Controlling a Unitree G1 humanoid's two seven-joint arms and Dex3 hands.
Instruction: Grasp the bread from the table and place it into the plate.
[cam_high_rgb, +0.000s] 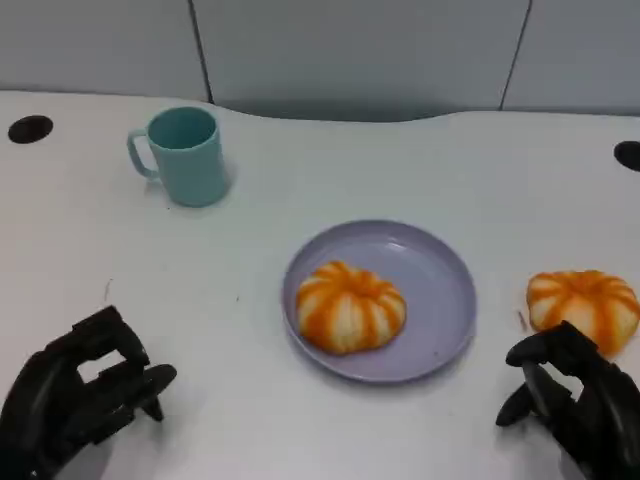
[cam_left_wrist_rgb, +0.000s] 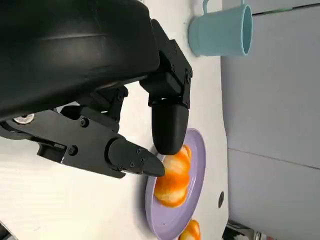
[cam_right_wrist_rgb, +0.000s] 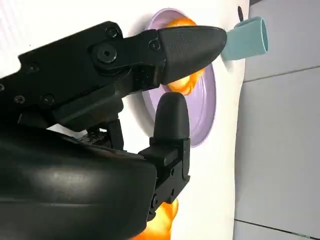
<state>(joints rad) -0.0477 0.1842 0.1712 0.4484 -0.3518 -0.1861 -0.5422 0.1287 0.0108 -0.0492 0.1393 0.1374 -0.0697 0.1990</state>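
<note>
Fingers (cam_high_rgb: 540, 352) of both hands nearly closed, holding nothing; one bread (cam_high_rgb: 350, 306) on plate (cam_high_rgb: 440, 262), second bread (cam_high_rgb: 585, 305) remains on bench (cam_high_rgb: 300, 180).

- right hand (cam_high_rgb: 570, 405) covers near edge of table bread (cam_high_rgb: 585, 305); its palm is cut by frame bottom
- left wrist view: fingers (cam_left_wrist_rgb: 167, 120) hide part of plate bread (cam_left_wrist_rgb: 172, 180)

White table (cam_high_rgb: 300, 420): teal mug (cam_high_rgb: 187, 155), purple plate (cam_high_rgb: 440, 290), bread (cam_high_rgb: 585, 305).
</note>
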